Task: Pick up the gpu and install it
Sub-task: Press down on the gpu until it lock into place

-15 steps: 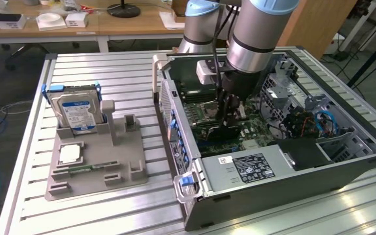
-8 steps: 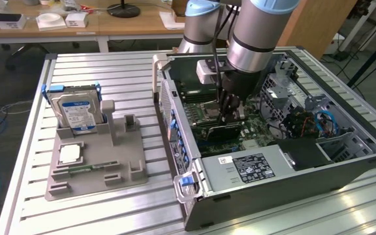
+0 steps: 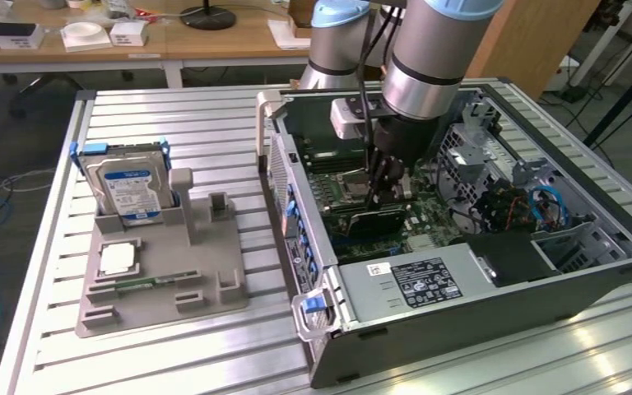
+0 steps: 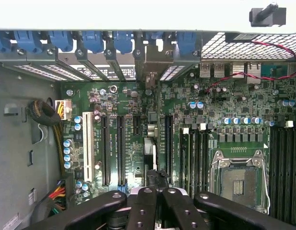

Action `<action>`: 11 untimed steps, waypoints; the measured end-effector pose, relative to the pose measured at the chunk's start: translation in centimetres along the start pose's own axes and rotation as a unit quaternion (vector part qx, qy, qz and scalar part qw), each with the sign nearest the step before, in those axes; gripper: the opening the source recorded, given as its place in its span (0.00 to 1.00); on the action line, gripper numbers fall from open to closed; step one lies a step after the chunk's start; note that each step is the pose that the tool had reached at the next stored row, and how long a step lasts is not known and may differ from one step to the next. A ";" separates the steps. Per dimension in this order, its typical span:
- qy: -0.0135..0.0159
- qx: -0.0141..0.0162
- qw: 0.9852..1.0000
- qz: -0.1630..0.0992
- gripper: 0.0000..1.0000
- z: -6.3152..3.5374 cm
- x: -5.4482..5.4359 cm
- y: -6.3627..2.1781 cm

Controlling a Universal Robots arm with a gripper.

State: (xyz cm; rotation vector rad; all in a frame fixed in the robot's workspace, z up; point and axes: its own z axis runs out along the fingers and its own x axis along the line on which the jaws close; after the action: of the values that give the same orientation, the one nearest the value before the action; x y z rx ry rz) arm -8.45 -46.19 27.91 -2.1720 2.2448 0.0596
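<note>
Ribbed metal surface (image 3: pixel 184 346), office desks behind it, and right in the middle an open computer case (image 3: pixel 492 304) lying on its side with the arm reaching straight down into it. Over on the exterior view's left sits a grey holder tray (image 3: pixel 162 271) with a silver hard drive (image 3: pixel 129 189) standing upright in it and a square chip (image 3: pixel 116 259) lying flat, and a green memory stick in another slot. Now to the action: the pincer (image 3: pixel 385 196) is down over the green motherboard (image 3: pixel 431 218), fingers drawn together above the top edge of the gpu (image 3: pixel 369 220), which stands on edge as a dark card directly beneath it, just above the board. From the wrist view you see the black fingers (image 4: pixel 138 211) pinched close (hardly a gap between them) over a dark sliver of the gpu (image 4: pixel 155 178), which runs away from the pincer in line with the long black slots (image 4: pixel 120 151), its far end pointing at the metal bracket openings (image 4: pixel 157 64) along the case's rear wall. So my read is that the pick is done and we're at the installing step, with the card ungripped and standing over the slot area; whether its edge is already seated I can't tell from here. What this calls for is a straight, even press down, card kept upright and lined up with the slot, bracket end meeting the rear opening, and no twisting, since the board's small parts crowd close on both sides.
</note>
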 end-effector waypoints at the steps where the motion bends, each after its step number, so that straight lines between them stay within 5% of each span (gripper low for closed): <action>1: 0.000 0.000 1.000 0.000 0.11 0.00 0.0 0.00; 11: 0.000 0.002 1.000 0.000 0.11 0.25 0.0 0.19</action>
State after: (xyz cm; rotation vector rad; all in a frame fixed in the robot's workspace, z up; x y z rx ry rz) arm -8.65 -46.19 27.66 -2.1706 2.2431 0.0561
